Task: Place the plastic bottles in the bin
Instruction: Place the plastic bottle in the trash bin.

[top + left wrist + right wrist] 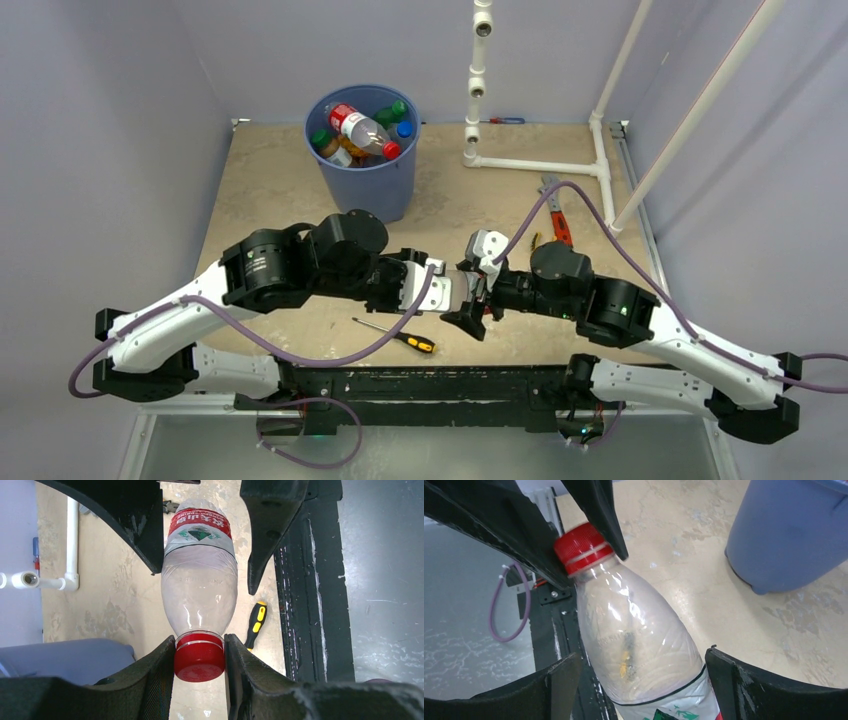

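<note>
A clear plastic bottle [200,595] with a red cap and a red-and-white label hangs tilted above the table's near middle [458,290]. My left gripper [199,652] is shut on its red cap. My right gripper [644,680] stands open around the bottle's body near the label, with a gap on one side of it. The round blue bin [385,185] stands at the back left of the table and holds several bottles [362,130]. Its wall also shows in the right wrist view [794,530].
A yellow-and-black-handled screwdriver [395,335] lies on the table under the two grippers. A red-handled wrench [558,220] lies to the right. A white pipe frame [540,165] stands at the back right. The black table edge [300,605] runs close by.
</note>
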`<action>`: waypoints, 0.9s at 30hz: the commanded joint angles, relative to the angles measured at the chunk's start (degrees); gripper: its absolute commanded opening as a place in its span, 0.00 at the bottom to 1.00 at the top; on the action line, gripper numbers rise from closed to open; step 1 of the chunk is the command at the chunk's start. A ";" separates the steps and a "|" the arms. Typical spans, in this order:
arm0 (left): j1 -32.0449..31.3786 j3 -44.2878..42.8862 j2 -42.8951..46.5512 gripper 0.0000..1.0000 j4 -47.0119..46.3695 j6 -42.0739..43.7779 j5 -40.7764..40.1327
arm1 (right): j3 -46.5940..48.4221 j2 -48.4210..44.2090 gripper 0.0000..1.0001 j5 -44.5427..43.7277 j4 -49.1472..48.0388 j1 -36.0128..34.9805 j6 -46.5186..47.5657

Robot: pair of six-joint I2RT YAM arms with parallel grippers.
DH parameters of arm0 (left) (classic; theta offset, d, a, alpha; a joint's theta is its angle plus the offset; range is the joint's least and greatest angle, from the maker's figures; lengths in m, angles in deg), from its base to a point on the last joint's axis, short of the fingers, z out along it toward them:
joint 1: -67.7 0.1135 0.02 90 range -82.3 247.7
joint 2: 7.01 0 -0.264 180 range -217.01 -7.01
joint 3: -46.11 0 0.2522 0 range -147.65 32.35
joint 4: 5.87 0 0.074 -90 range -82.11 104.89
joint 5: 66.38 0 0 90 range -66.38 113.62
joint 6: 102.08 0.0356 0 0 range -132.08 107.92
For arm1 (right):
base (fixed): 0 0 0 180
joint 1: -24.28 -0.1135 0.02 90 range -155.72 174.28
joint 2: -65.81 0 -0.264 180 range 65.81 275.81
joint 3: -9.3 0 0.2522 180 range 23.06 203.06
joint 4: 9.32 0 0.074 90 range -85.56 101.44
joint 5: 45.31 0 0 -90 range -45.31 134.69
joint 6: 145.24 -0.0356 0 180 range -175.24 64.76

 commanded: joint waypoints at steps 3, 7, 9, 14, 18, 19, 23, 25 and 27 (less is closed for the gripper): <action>0.10 -1.72 2.75 0.00 -0.61 -1.17 -1.20 | -2.01 -0.92 0.99 -9.07 -3.61 -1.42 1.99; 0.05 -1.78 2.84 0.00 -0.75 -1.27 -0.65 | -3.72 -2.72 0.99 -12.02 -6.85 -1.51 2.65; 0.05 -1.78 2.76 0.00 -0.97 -1.22 -0.33 | -4.71 -3.23 0.97 -13.17 -9.18 -1.51 3.20; 0.05 -2.34 2.04 0.00 -1.07 -0.96 0.08 | -5.63 -2.89 0.93 -12.35 -12.82 -1.51 4.59; 0.05 -2.91 1.26 0.00 -1.02 -0.65 0.22 | -5.33 -2.17 0.88 -11.27 -13.58 -1.53 5.72; 0.05 -3.05 1.04 0.00 -0.98 -0.58 0.30 | -5.23 -1.77 0.86 -11.25 -13.61 -1.53 5.96; 0.05 -3.49 0.33 0.00 -1.44 -0.22 0.69 | -4.66 -0.31 0.75 -11.24 -13.91 -1.73 6.50; 0.05 -3.62 0.11 0.00 -1.82 -0.05 0.79 | -4.52 0.09 0.66 -11.19 -14.43 -1.85 6.72; 0.05 -3.81 -0.19 0.00 -2.43 0.06 0.81 | -4.35 0.23 0.57 -10.87 -15.14 -1.86 6.86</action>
